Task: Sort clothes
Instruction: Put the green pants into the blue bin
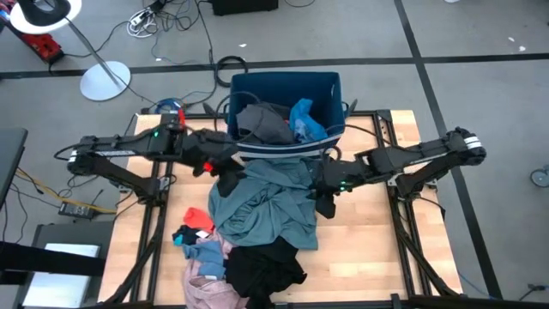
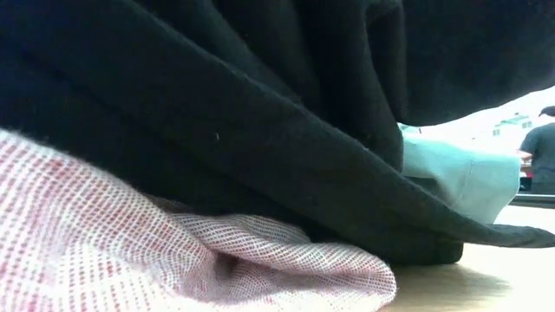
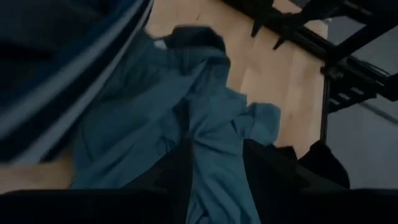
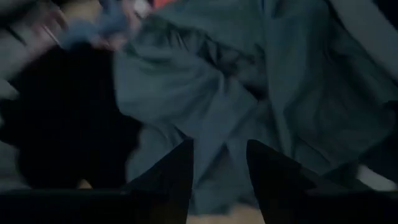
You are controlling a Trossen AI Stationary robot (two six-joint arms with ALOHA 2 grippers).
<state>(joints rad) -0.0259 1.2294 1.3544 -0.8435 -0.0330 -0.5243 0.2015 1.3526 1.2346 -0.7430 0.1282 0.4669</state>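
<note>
At table centre, before bin, teal garment lay soft, limp (probably light). Left gripper hovered open above it; right gripper fingers apart, empty. Best grasp: bunched fold.

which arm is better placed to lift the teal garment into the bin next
Probably the right. In the left wrist view the left gripper has its jaws open above the teal garment, right beside the bin. The right gripper hovers lower, open above the fabric, holding nothing.
</note>
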